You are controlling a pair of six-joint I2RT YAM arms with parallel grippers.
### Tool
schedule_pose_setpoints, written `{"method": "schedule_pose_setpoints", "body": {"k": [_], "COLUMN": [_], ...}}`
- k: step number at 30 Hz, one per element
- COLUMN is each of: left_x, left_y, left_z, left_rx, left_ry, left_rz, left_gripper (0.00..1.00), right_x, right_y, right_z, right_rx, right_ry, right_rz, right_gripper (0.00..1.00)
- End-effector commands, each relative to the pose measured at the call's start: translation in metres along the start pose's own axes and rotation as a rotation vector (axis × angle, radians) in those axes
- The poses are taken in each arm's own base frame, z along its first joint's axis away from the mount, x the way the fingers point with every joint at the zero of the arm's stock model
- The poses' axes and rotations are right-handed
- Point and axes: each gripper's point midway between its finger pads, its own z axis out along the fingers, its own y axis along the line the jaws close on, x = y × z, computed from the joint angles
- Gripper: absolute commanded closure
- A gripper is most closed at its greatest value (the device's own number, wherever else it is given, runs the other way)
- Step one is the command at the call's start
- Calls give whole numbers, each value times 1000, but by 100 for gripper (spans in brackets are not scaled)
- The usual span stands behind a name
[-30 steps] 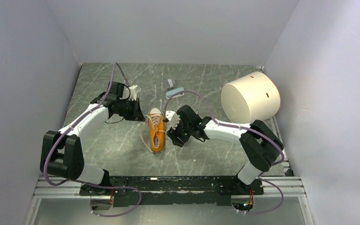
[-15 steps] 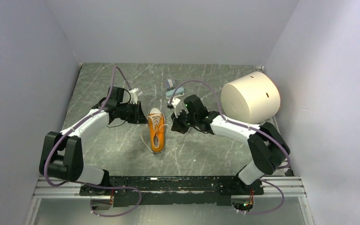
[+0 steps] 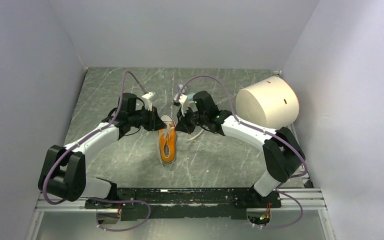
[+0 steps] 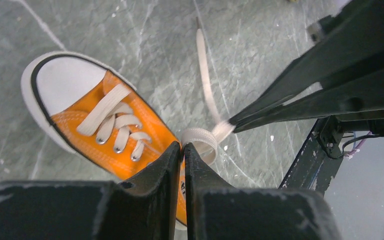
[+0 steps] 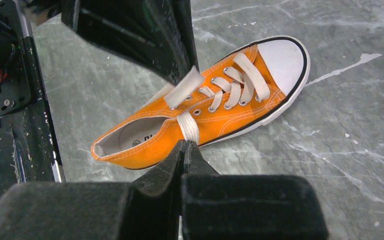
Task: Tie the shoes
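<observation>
On a grey marble-patterned table, two robot arms reach in from the near edge and meet over the toe half of a small orange sneaker. At the left, the left gripper sits just beside the sneaker. Its two black fingers are pressed nearly together, pinching a loop of cream lace at their tips. At the centre, the sneaker rests sole down, with its white toe cap pointing away from the arm bases and its heel toward them. Its laces are threaded through the eyelets and untied. Just right of the sneaker, the right gripper is clamped tight on another stretch of lace rising from the sneaker's side. Farther right, near the wall, a large white tub lies tipped on its side, well apart from the sneaker.
</observation>
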Motion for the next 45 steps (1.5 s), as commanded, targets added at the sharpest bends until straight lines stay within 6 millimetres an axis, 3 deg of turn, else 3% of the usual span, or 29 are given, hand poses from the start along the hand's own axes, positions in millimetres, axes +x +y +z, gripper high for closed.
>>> {"method": "schedule_pose_setpoints", "body": {"k": [1, 12, 19, 25, 33, 45], "left_x": [-16, -8, -5, -3, -10, -9], "left_y": [-10, -10, -16, -18, -22, -22], "left_z": [8, 12, 13, 16, 15, 24], "left_rx": [33, 60, 100, 128, 140, 180], "left_ry": [-67, -51, -67, -49, -67, -61], "left_rz": [80, 105, 95, 84, 101, 100], "left_gripper": [86, 77, 63, 59, 51, 56], "right_x": [-15, -20, -17, -16, -21, -21], "right_y": [-3, -10, -13, -13, -9, -2], "right_z": [7, 7, 8, 11, 13, 16], "right_rx": [-28, -29, -50, -65, -104, -154], "right_ry": [-30, -63, -54, -49, -60, -61], "right_rz": [-12, 9, 6, 12, 9, 21], "right_gripper": [100, 100, 100, 100, 100, 100]}}
